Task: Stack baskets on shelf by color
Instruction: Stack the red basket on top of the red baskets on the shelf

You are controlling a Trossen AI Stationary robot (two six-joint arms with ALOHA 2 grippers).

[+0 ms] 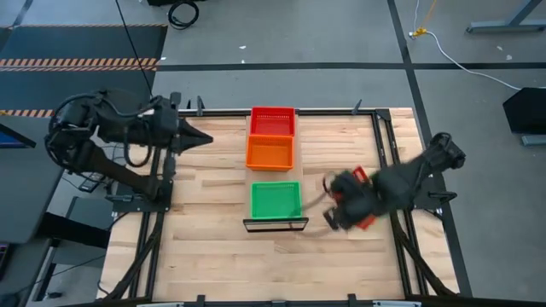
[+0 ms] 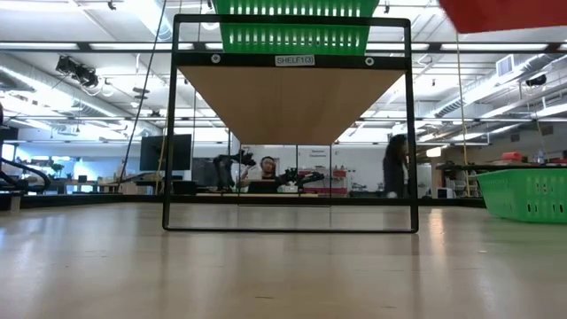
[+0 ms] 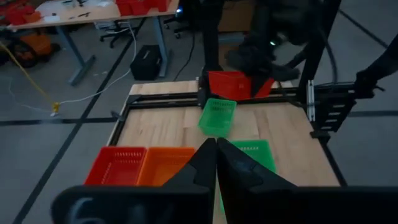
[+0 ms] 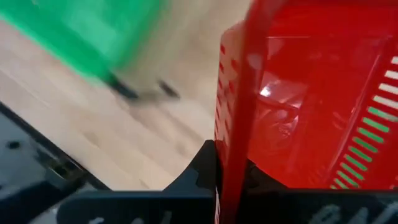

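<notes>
Gripping a red basket [image 4: 311, 99] by its wall, your right gripper [image 1: 348, 207] sits clenched just beside the green stack [image 1: 275, 199] at the near end of the shelf [image 1: 275, 224]. You risk clipping that green stack, since the carried basket hangs close to it. Farther along the shelf sit the orange stack [image 1: 270, 153] and the red stack [image 1: 272, 121], your likely target. The left gripper [image 1: 203, 138] waits closed and empty, near the red stack.
</notes>
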